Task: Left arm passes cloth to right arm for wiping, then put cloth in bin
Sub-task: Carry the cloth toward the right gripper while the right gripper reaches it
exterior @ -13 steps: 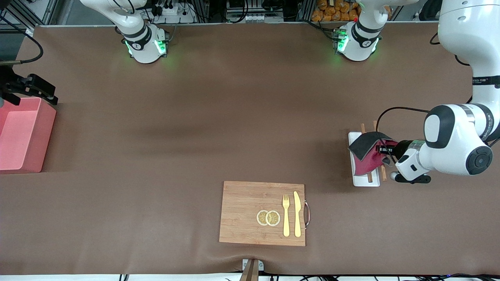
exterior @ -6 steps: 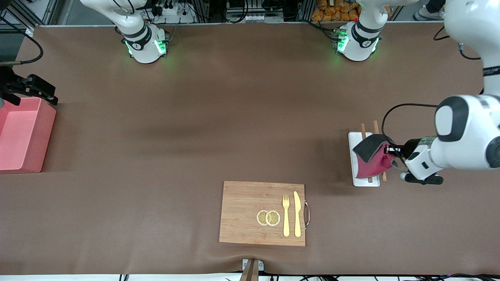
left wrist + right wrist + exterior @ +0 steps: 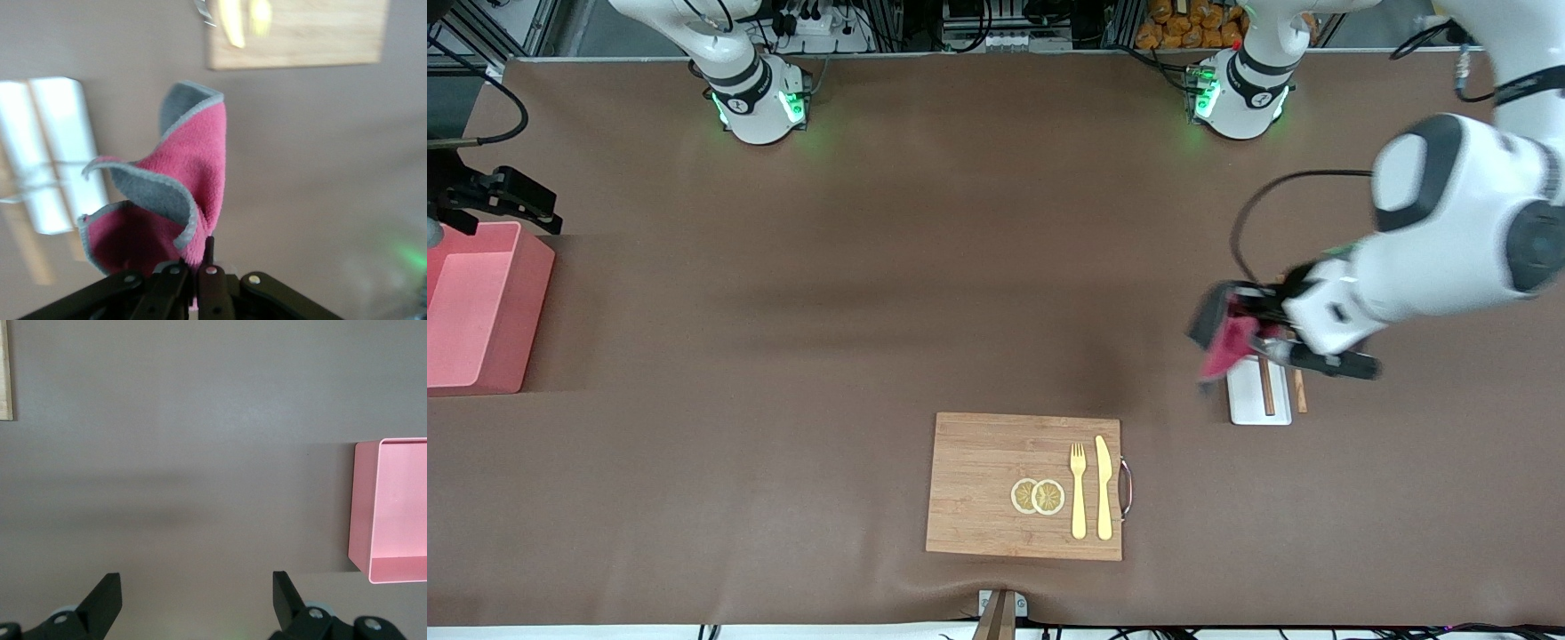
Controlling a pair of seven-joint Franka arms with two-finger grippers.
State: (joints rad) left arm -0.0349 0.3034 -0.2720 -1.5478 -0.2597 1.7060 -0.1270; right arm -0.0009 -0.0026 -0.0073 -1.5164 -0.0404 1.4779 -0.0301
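Observation:
My left gripper (image 3: pixel 1249 324) is shut on the cloth (image 3: pixel 1221 342), a crimson-pink and dark grey rag. It holds the cloth in the air over the table, at the edge of the white tray (image 3: pixel 1258 396). In the left wrist view the cloth (image 3: pixel 183 180) hangs folded from my closed gripper (image 3: pixel 200 270). The pink bin (image 3: pixel 471 311) stands at the right arm's end of the table and also shows in the right wrist view (image 3: pixel 400 513). My right gripper (image 3: pixel 503 200) waits open and empty above the table by the bin; it also shows in the right wrist view (image 3: pixel 197 600).
The white tray holds wooden chopsticks (image 3: pixel 1267 387). A wooden cutting board (image 3: pixel 978 484) near the front camera carries two lemon slices (image 3: pixel 1038 496), a yellow fork (image 3: pixel 1079 489) and a yellow knife (image 3: pixel 1104 487).
My left gripper has lifted the cloth off the white tray and swung it up and toward the right arm's end of the table. The right gripper has stayed in place.

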